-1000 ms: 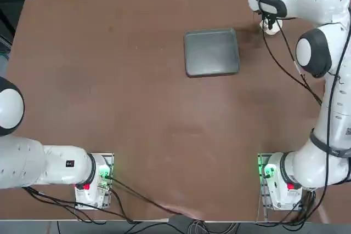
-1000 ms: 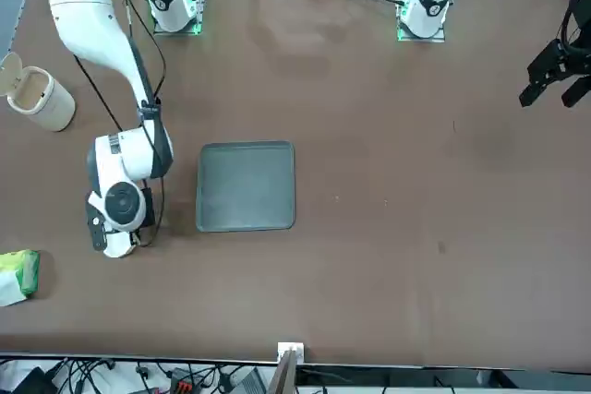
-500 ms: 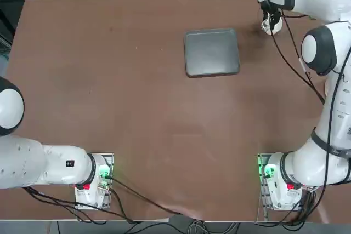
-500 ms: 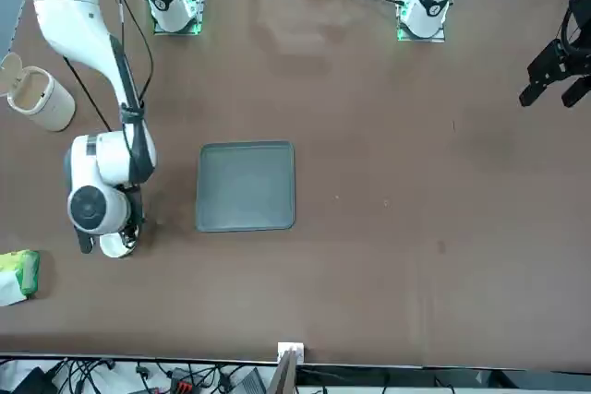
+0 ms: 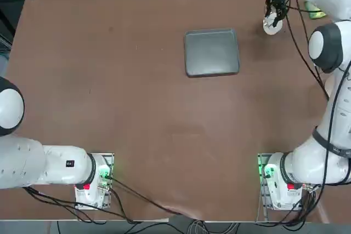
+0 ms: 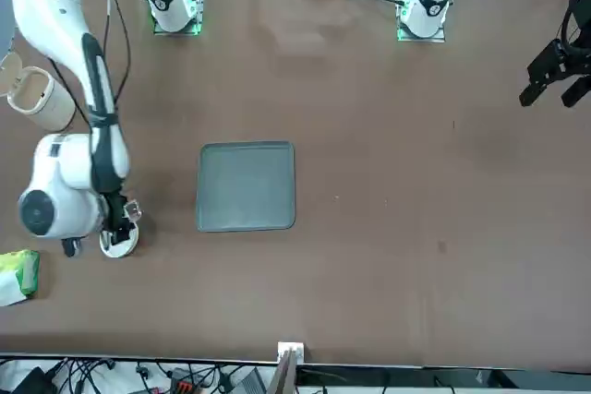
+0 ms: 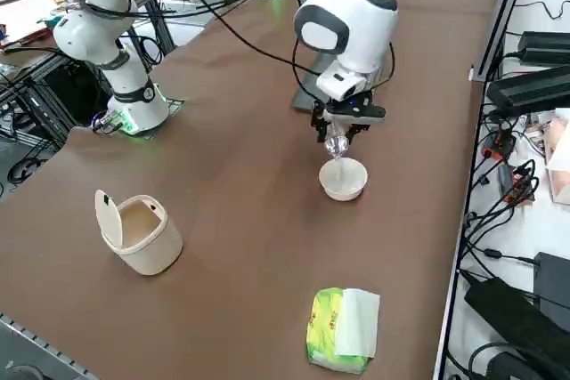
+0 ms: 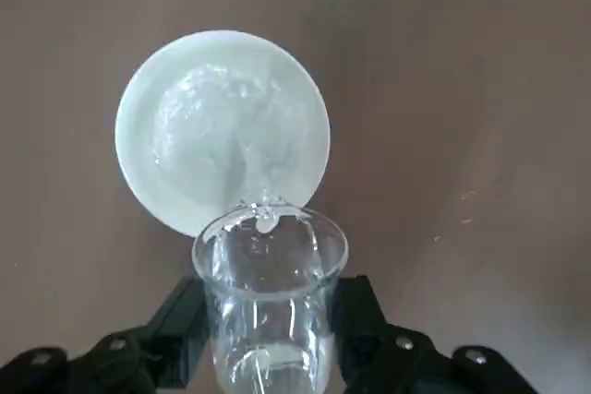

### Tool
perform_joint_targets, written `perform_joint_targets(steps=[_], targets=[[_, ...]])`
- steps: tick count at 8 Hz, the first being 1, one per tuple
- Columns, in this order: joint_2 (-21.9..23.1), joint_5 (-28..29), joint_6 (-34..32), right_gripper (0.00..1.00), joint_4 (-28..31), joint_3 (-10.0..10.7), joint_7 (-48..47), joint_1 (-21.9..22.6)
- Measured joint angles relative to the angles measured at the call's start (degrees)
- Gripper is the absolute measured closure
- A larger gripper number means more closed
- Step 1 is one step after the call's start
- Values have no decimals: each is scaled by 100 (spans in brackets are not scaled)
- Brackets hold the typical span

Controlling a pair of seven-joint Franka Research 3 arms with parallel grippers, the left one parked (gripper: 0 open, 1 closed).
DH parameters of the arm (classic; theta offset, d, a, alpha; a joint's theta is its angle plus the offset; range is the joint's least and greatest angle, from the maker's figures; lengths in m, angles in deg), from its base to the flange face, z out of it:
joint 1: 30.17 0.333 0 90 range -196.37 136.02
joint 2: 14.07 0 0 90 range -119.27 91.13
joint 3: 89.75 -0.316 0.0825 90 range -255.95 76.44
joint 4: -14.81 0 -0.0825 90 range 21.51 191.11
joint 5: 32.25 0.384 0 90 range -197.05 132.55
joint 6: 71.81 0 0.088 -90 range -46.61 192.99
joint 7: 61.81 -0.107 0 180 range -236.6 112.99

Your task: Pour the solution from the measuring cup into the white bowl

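Note:
The measuring cup (image 8: pixel 270 302) is a small clear glass cup held between the black fingers (image 8: pixel 185 329) of my right gripper (image 8: pixel 272 343), which is shut on it. The cup is tipped, its lip hanging over the near rim of the white bowl (image 8: pixel 222 126). Clear liquid lies in the bowl and a drop sits at the cup's lip. From the right side, my gripper (image 7: pixel 337 125) holds the cup (image 7: pixel 335 144) just above the bowl (image 7: pixel 343 180). In the top view the bowl (image 5: pixel 271 24) stands at the far right of the table under my gripper (image 5: pixel 274 12).
A grey tray (image 5: pixel 211 52) lies left of the bowl. A whitish lidded mug (image 7: pixel 138 233) and a green packet (image 7: pixel 343 331) sit further along the table's right side. The table edge and cables run close beyond the bowl.
My right arm's wrist has swung outward toward the table's right edge, uncovering the bowl from above. The gripper still sits over the bowl with the cup.

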Motion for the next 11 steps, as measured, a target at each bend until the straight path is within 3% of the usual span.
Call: perform_joint_targets(steps=[7, 11], targets=[[-18, 1470, -567, 27, -29, -2, 2108, -711], [-80, 2273, -609, 27, -25, -4, 2681, -1083]])
